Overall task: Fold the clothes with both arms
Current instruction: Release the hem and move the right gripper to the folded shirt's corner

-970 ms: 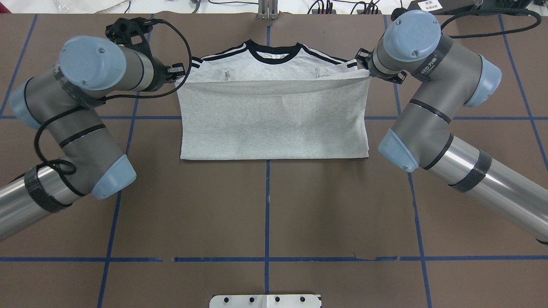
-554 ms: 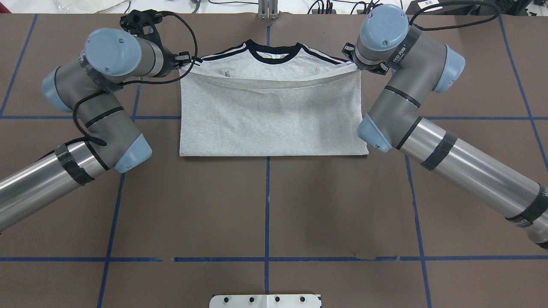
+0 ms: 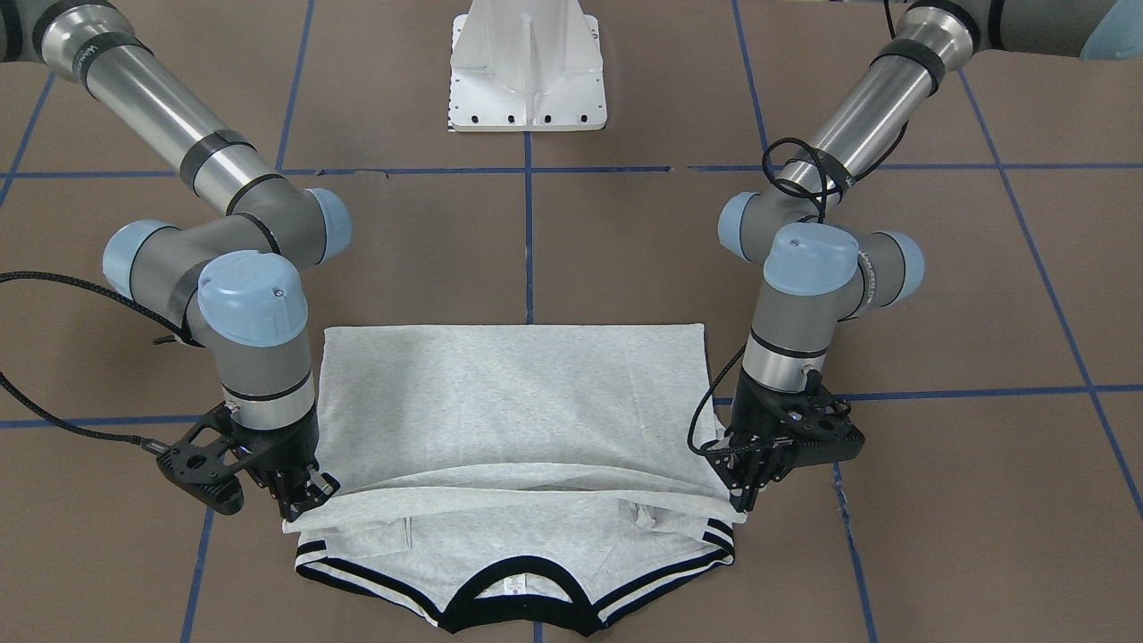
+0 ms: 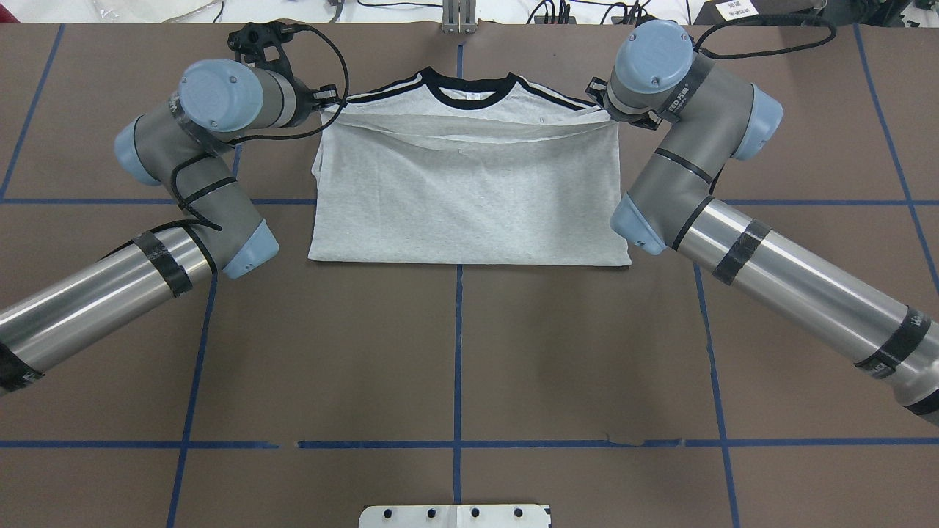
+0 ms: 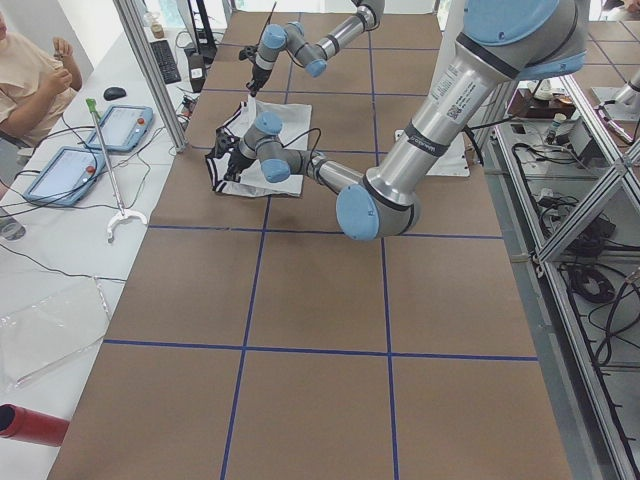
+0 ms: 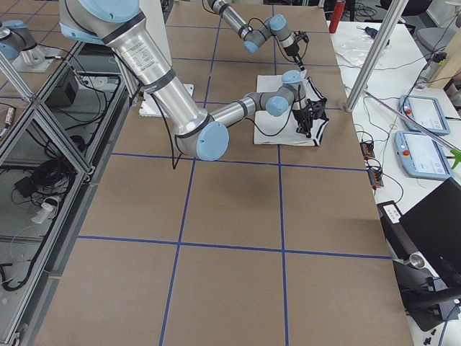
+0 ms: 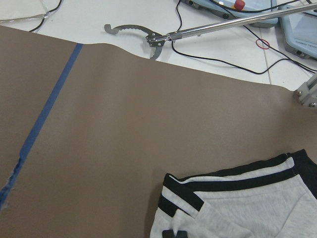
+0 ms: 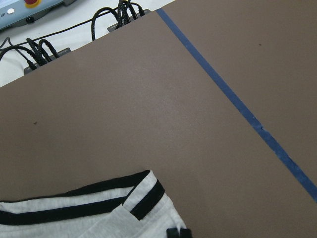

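The black two-finger left gripper (image 3: 741,502) is pinching one corner of the folded-over hem of the light heather-grey T-shirt with black-trimmed collar (image 4: 469,198), fingers (image 3: 753,478) closed down to the cloth's thickness. The black two-finger right gripper (image 3: 302,502) is pinching the opposite hem corner likewise. The hem is stretching between both sets of fingers. A black-striped shoulder (image 7: 181,204) is lying just beyond each set of fingertips. The shirt body is resting flat on the brown table (image 4: 455,352).

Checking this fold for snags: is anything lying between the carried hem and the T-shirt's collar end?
Nothing visible does. The left hand and right hand hold the hem of the light heather-grey T-shirt just short of its black-trimmed collar; only the shirt's own shoulder fabric lies between.
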`<action>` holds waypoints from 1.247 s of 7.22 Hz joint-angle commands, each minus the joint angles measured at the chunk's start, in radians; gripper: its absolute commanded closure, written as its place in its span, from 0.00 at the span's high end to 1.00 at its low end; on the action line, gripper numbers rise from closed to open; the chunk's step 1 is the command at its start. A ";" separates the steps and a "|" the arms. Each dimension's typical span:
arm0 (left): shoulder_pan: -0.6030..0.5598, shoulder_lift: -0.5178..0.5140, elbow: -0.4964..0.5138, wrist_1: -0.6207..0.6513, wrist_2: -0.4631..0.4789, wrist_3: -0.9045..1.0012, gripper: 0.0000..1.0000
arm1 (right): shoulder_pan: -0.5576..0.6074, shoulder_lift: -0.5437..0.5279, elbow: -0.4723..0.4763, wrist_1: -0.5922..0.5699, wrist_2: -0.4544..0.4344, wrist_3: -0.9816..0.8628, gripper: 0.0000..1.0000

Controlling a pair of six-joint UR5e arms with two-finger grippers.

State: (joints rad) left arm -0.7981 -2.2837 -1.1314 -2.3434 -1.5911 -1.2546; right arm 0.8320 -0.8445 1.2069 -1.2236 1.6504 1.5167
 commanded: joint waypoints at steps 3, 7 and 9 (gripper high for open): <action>-0.039 0.010 0.012 -0.010 -0.001 0.110 0.49 | 0.050 -0.005 0.026 0.041 0.012 -0.006 0.47; -0.039 0.087 -0.120 0.007 -0.064 0.110 0.51 | -0.127 -0.315 0.406 0.049 0.102 0.198 0.58; -0.039 0.098 -0.143 0.007 -0.064 0.104 0.52 | -0.165 -0.375 0.445 0.110 0.105 0.325 0.62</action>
State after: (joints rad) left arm -0.8375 -2.1939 -1.2571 -2.3373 -1.6504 -1.1457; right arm 0.6938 -1.1753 1.6221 -1.1496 1.7541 1.7616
